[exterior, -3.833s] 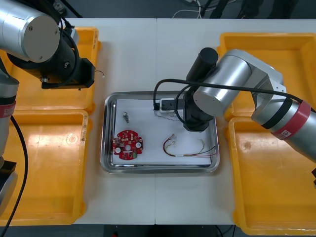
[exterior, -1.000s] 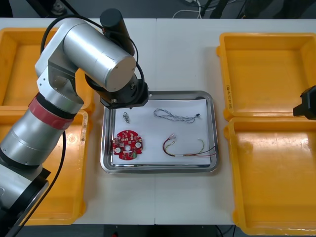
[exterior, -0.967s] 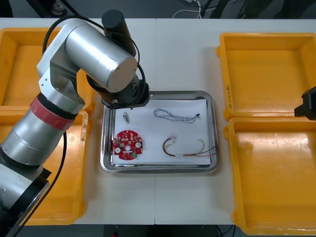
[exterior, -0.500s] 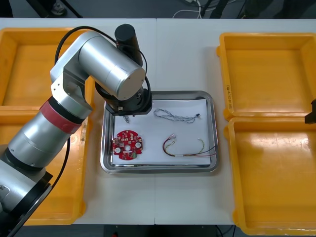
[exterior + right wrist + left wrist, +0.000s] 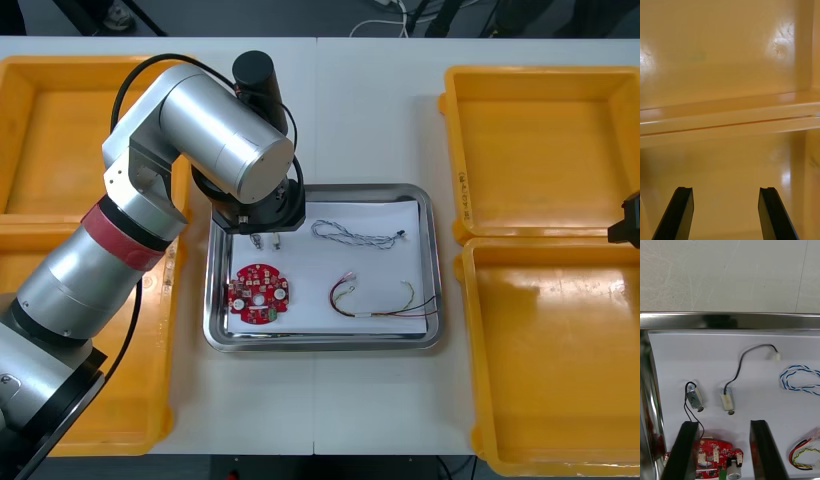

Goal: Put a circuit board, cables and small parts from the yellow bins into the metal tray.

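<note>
A second part (image 5: 727,401) is now seen in the tray (image 5: 320,343), just beside the first part (image 5: 694,397). Left gripper (image 5: 724,423) fingers are spread wide, nothing held. Right gripper (image 5: 724,189) fingers are likewise parted over the bins (image 5: 545,240).

Bright, even light falls from above on the counter (image 5: 370,110), and shadows are soft. The left arm (image 5: 225,125) carries a pale highlight on its silver shell and throws a soft shadow over the far left corner of the tray (image 5: 325,343). Glare patches lie on the floor of the near right bin (image 5: 560,420). In the right wrist view the glossy rims where two bins (image 5: 730,120) meet gleam, with hot spots on the floor beyond. In the left wrist view the tray's rim mirrors dark and bright bands, and the small parts (image 5: 694,399) cast short, faint shadows on the evenly lit white inside.
</note>
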Action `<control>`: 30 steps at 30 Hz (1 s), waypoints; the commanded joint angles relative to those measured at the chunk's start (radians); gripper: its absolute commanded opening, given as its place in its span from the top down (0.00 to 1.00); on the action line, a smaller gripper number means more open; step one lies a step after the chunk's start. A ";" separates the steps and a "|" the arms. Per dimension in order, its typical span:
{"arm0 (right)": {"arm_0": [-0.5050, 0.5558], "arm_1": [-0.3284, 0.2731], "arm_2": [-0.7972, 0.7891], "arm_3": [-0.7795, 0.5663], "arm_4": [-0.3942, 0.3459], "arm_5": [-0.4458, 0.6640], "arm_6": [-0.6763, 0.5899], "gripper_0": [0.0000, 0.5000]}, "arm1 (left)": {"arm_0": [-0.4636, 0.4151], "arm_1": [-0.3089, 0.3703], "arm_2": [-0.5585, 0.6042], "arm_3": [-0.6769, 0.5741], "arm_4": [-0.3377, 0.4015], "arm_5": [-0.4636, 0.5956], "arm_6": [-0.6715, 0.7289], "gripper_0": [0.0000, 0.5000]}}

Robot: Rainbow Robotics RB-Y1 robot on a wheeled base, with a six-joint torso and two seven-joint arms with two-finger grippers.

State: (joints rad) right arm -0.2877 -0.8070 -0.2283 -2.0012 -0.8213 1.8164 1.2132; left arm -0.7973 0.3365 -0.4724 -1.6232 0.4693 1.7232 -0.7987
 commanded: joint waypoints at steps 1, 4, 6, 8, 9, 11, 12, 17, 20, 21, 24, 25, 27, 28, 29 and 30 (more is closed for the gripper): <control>0.007 0.040 -0.036 -0.007 -0.007 -0.012 0.012 0.00 | -0.046 -0.013 -0.012 -0.006 -0.015 -0.014 0.030 0.00; 0.016 0.043 -0.034 -0.007 -0.010 -0.014 0.031 0.00 | -0.046 -0.010 -0.014 -0.007 -0.015 -0.016 0.033 0.00; 0.025 0.043 -0.034 -0.007 -0.007 -0.019 0.071 0.00 | -0.048 -0.007 -0.014 -0.007 -0.015 -0.016 0.033 0.00; 0.036 0.043 -0.036 -0.007 0.004 -0.025 0.108 0.00 | -0.048 -0.005 -0.014 -0.006 -0.012 -0.017 0.033 0.00; 0.042 0.043 -0.036 -0.007 0.011 -0.031 0.124 0.00 | -0.048 -0.002 -0.014 -0.007 -0.011 -0.020 0.035 0.00; 0.051 0.043 -0.036 -0.007 0.019 -0.037 0.135 0.00 | -0.048 -0.001 -0.014 -0.007 -0.008 -0.025 0.036 0.00; 0.058 0.043 -0.036 -0.007 0.021 -0.043 0.137 0.00 | -0.048 0.001 -0.014 -0.007 -0.005 -0.025 0.036 0.00; 0.075 0.043 -0.036 -0.007 0.034 -0.046 0.135 0.00 | -0.048 0.010 0.012 -0.021 0.003 -0.022 0.033 0.00; 0.085 0.043 -0.036 -0.008 0.040 -0.051 0.132 0.00 | -0.048 0.013 0.037 -0.041 0.006 0.003 0.024 0.00; 0.090 0.043 -0.036 -0.007 0.042 -0.055 0.131 0.00 | -0.048 0.015 0.051 -0.050 0.009 0.019 0.019 0.00; 0.096 0.043 -0.036 -0.007 0.044 -0.062 0.128 0.00 | -0.048 0.019 0.090 -0.075 0.015 0.073 0.007 0.00; 0.098 0.043 -0.036 -0.007 0.042 -0.062 0.126 0.00 | -0.048 0.022 0.106 -0.087 0.020 0.098 -0.002 0.00; 0.098 0.045 -0.036 -0.008 0.042 -0.062 0.128 0.00 | -0.048 0.029 0.132 -0.107 0.026 0.134 -0.028 0.00; 0.101 0.045 -0.036 -0.007 0.042 -0.062 0.126 0.00 | -0.048 0.032 0.153 -0.119 0.034 0.161 -0.045 0.00; 0.102 0.046 -0.034 -0.007 0.042 -0.063 0.126 0.00 | -0.048 0.035 0.164 -0.126 0.038 0.173 -0.051 0.00; 0.102 0.049 -0.036 -0.008 0.042 -0.063 0.126 0.00 | -0.048 0.042 0.186 -0.139 0.049 0.193 -0.065 0.00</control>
State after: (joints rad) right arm -0.2007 -0.7668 -0.2318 -2.0006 -0.7884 1.7638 1.3564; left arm -0.7979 0.3406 -0.3543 -1.6967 0.4926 1.8725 -0.7990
